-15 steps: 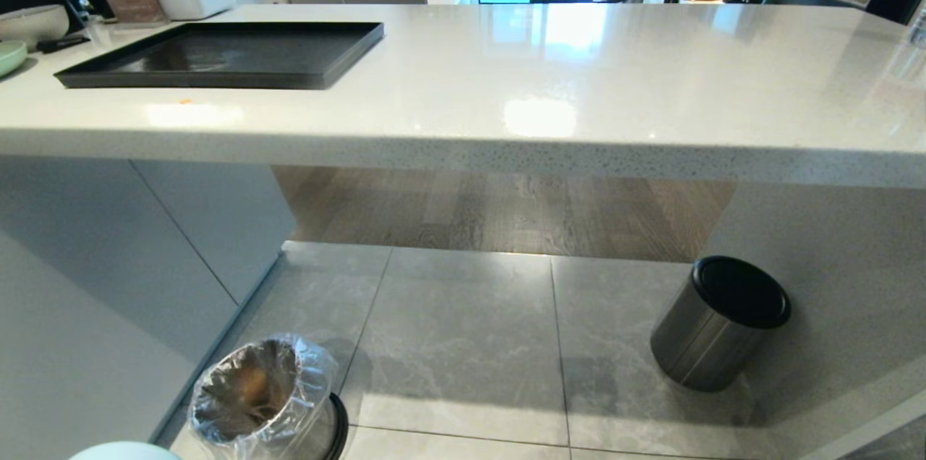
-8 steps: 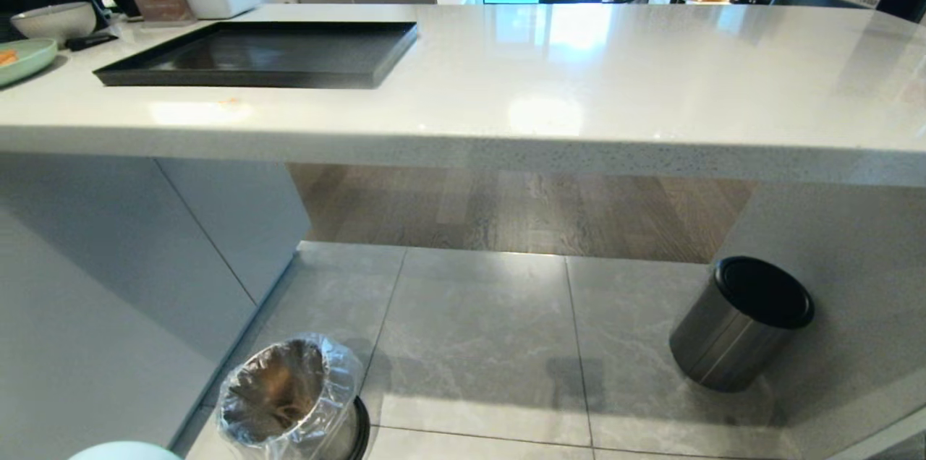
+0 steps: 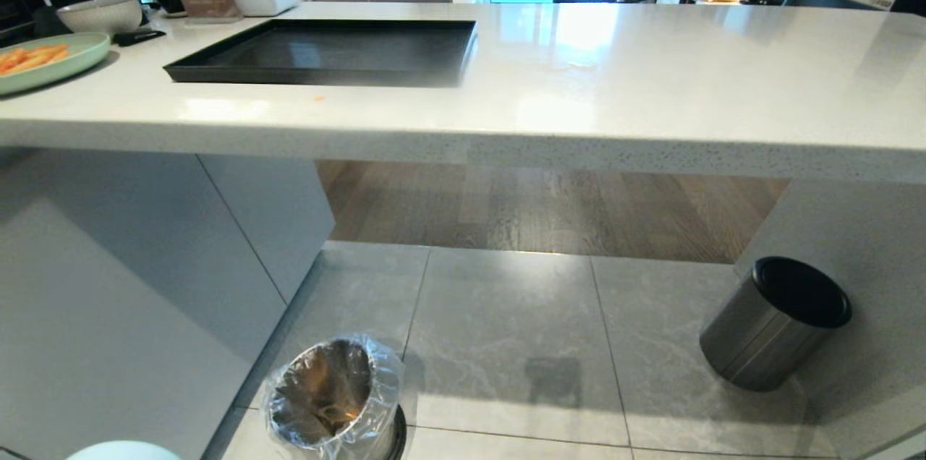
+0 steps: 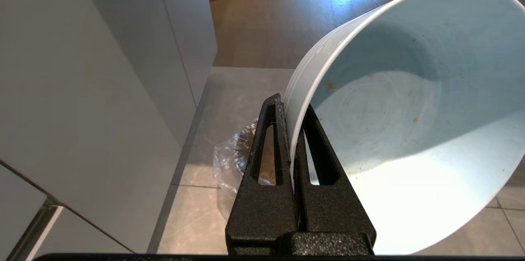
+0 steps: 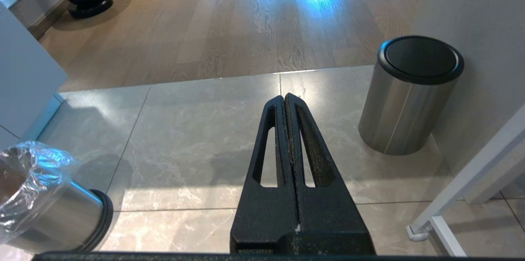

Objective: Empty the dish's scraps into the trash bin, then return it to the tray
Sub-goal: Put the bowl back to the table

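Grey floor tiles lie under my left gripper [image 4: 292, 129], which pinches the rim of the dish [image 4: 410, 129]. From my head only a sliver of the dish shows, cut off at the frame's bottom. It is tipped on its side, mouth facing my wrist, nearer to me than the trash bin [image 3: 333, 395]. My right gripper [image 5: 286, 101] is pressed together, holding nothing. On the counter [image 3: 651, 84], the tray [image 3: 325, 55] sits near the left end.

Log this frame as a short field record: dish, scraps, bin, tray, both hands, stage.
dish: pale blue bowl, tipped, nearly empty, only specks inside
left hand: shut on the bowl's rim
right hand: shut, empty, over the floor tiles
trash bin: lined metal bin on the floor, orange bits inside
tray: black tray on the counter, bare
stage: dumped; return to the tray not yet done
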You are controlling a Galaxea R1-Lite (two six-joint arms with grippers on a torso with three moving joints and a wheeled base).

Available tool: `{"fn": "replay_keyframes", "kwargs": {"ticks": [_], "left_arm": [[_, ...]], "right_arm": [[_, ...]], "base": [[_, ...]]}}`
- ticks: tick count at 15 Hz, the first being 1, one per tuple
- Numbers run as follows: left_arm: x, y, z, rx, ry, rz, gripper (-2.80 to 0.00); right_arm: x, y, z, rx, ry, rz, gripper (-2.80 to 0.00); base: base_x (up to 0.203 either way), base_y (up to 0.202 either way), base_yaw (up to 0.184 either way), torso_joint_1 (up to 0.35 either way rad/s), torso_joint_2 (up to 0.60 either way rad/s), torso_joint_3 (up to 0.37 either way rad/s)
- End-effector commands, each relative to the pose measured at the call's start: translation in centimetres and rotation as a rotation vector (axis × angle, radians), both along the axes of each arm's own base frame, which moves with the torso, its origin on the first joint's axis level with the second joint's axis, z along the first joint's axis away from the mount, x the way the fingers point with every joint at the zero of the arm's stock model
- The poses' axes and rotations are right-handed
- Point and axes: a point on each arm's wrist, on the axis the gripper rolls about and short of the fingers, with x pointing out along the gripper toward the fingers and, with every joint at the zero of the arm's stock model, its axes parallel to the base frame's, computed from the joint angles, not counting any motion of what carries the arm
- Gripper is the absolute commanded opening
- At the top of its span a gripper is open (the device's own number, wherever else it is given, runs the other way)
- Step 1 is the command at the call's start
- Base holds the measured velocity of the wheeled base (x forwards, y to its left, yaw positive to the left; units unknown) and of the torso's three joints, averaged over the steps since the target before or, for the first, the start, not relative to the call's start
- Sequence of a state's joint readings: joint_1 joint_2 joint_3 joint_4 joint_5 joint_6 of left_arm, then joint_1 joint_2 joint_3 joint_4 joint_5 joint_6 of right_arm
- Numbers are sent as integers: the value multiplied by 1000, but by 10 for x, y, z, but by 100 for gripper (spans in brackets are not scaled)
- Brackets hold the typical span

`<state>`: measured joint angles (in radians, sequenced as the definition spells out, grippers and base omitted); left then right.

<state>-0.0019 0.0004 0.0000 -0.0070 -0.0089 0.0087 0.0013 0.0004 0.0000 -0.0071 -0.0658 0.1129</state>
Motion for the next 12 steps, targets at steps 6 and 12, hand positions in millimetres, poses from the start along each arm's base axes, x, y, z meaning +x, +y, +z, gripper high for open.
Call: {"fn": "replay_keyframes", "kwargs": {"ticks": [6,12], "left_arm": [[0,0,0,-1,-1,-1,-280],[0,0,0,-1,-1,0,-280]], "right_arm": [[0,0,0,1,-1,0,-280],[0,0,0,1,-1,0,-280]], "base": [[0,0,0,0,0,0],[0,0,0,0,0,0]]}}
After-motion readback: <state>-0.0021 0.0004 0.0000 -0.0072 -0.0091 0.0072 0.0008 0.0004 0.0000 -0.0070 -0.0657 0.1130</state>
